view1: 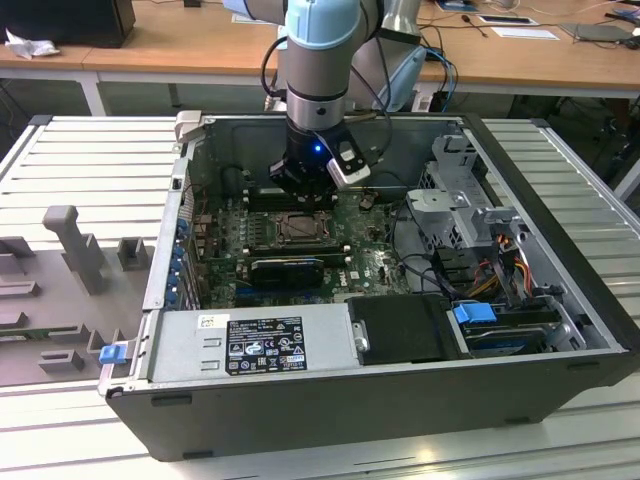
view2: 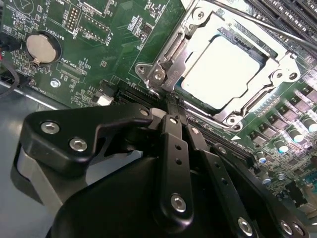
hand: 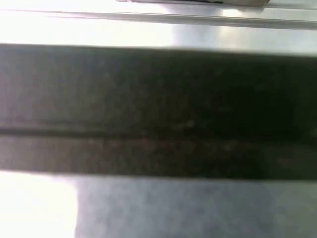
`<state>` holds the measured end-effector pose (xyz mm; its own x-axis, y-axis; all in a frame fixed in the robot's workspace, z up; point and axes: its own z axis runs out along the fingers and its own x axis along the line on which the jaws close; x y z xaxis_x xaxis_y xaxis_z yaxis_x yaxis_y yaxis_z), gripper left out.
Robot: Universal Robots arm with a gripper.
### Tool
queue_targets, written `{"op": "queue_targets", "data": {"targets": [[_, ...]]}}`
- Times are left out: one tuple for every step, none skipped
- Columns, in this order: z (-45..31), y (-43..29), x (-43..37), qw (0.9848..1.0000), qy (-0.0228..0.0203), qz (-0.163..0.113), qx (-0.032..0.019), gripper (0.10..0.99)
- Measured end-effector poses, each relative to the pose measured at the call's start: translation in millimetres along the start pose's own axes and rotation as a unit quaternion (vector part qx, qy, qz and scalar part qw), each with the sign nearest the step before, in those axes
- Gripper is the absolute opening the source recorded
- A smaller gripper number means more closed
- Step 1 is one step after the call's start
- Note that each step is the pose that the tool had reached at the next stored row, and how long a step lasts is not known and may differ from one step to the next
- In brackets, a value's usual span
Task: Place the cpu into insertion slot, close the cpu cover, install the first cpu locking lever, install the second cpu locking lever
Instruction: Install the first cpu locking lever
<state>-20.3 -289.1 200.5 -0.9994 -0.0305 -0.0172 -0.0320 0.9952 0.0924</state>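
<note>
From the exterior view I have the arm reaching down into the open computer case (view1: 560,300), which lies on the slatted bench (view1: 90,170), with the claw (view1: 300,200) low over the motherboard (view1: 375,265), just above the insertion slot (view1: 297,229). In the second wrist view the claw (view2: 171,106) has its two black fingers (view2: 173,148) pressed together, tips empty, right at the near corner of the socket. The cpu (view2: 225,69) sits in the socket, its pale metal top face showing through the cut-out of the cpu cover (view2: 198,37), which lies flat over it. A thin locking lever (view2: 277,27) runs along the far side of the cover. A coin battery (view2: 42,45) sits well apart on the green board.
</note>
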Motion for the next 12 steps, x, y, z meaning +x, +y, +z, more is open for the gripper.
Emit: {"op": "queue_targets", "data": {"targets": [[-0.6, 0.2, -0.1, 1.0, -0.0002, 0.0, -0.0003, 0.106], [-1.8, 0.3, -0.2, 1.0, -0.0002, 0.0, -0.0004, 0.106], [-4.3, 0.5, -0.2, 1.0, 0.0, 0.0, -0.0002, 0.106], [-6.1, 0.6, -0.1, 1.0, 0.0001, 0.0, 0.0, 0.106], [-9.3, 0.9, -0.2, 1.0, 0.0, 0.0, 0.0, 0.106], [-11.3, 1.1, -0.2, 1.0, 0.0001, 0.0, 0.0, 0.106], [-12.7, 1.2, -0.3, 1.0, 0.0001, 0.0, 0.0, 0.106], [-13.2, 1.3, -0.3, 1.0, 0.0, 0.0, 0.0, 0.106], [-13.2, 1.3, -0.3, 1.0, 0.0, 0.0, -0.0001, 0.106], [-13.2, 1.1, -0.4, 1.0, 0.0, 0.0, -0.0001, 0.106], [-13.3, 0.5, -0.3, 1.0, 0.0001, 0.0, 0.0, 0.106], [-13.4, -0.4, -0.3, 1.0, 0.0001, 0.0, 0.0, 0.106]]}}
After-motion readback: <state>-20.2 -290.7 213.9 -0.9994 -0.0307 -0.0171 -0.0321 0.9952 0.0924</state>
